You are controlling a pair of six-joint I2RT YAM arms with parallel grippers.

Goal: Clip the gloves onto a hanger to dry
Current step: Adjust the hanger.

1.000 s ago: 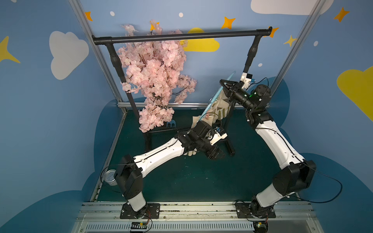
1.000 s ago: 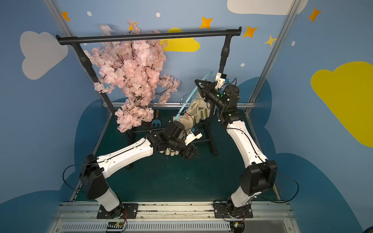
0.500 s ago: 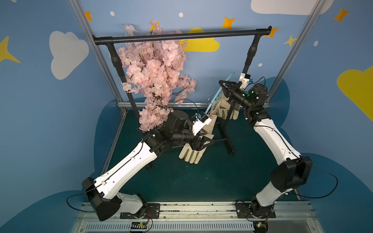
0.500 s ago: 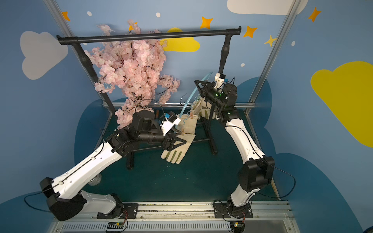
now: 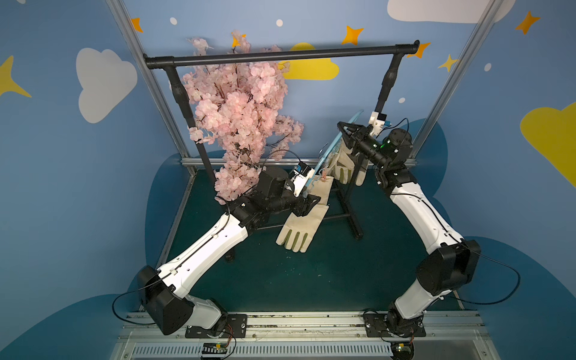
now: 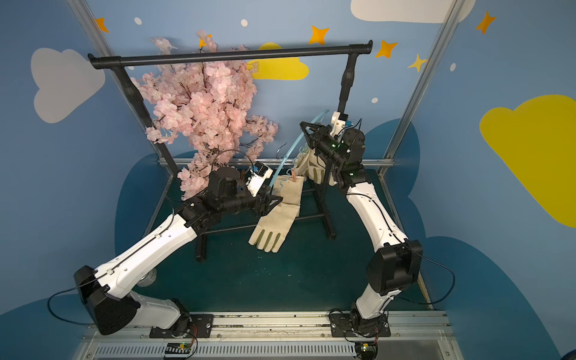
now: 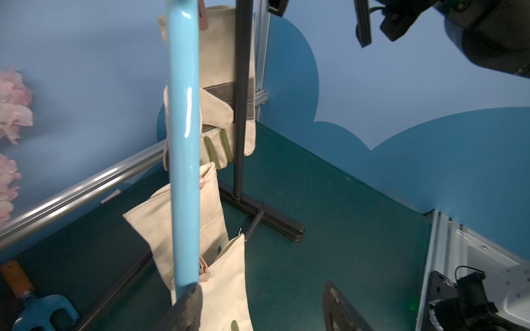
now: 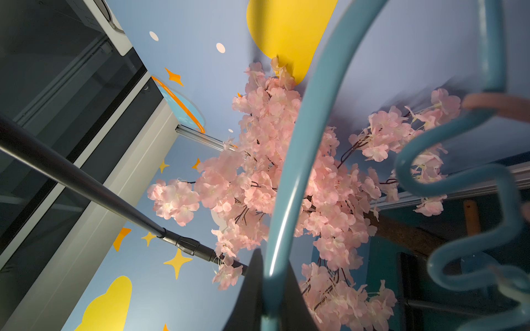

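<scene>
The right gripper [image 5: 342, 131] clamps the light-blue hanger [image 7: 183, 114] at far right; the left gripper [image 5: 311, 204], jaws wide apart, sits beside the cream gloves [image 5: 300, 224] hanging from it.

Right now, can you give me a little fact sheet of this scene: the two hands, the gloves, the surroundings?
Right hand: shut on the arch of the light-blue arched hanger, holding it aloft at a slant
Left hand: open, at the hanger's lower end
Gloves: at least three cream canvas work gloves hanging from the hanger; the lowest glove has its fingers pointing down
Pegs: a small pink clothes peg at a cuff
Behind: big black garment rack, pink blossom tree
Floor: blue hand fork with wooden handle
</scene>
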